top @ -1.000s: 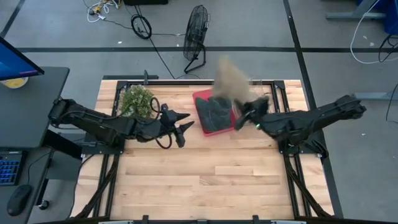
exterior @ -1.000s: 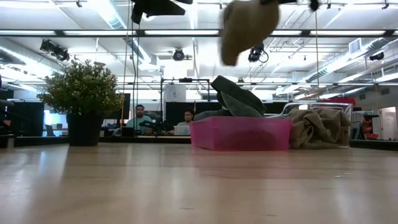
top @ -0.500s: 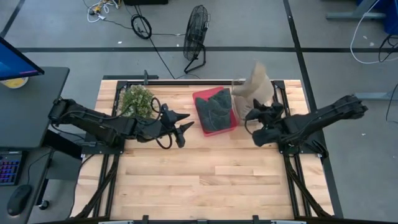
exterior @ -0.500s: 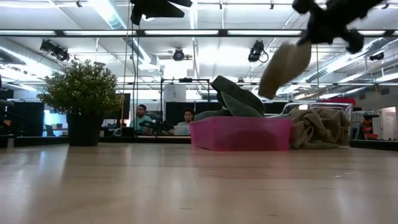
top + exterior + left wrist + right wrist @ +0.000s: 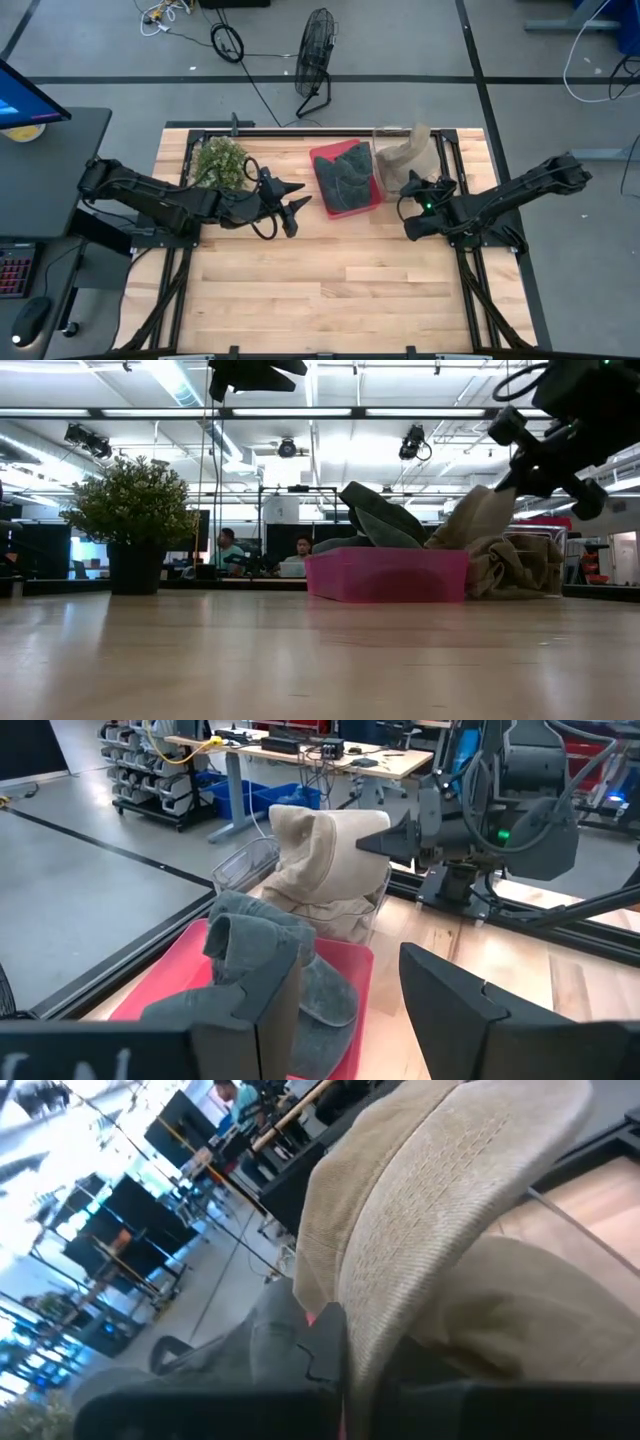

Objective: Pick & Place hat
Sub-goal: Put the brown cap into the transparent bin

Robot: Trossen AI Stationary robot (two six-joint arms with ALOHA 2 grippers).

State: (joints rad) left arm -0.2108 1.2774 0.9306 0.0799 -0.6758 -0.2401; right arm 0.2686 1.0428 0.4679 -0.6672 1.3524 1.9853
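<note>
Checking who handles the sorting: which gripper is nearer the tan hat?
Right. The right gripper is shut on the tan hat over the clear plastic bin; the left gripper waits beyond the pink bin.

**No readable text anywhere in these shots**

Went looking for labels, brand names, numbers and signs in all four views and came up with nothing I could read. The hats, the pink bin and the plant pot carry no lettering that shows. There's a monitor at the far left edge of the overhead view, but whatever is on the screen is too small to make out. At the bottom of the left wrist view there are some pale strokes on the dark gripper housing that might be letters, but they're cut off and blurred, so can't tell. Background room stuff: nothing legible either.
</note>
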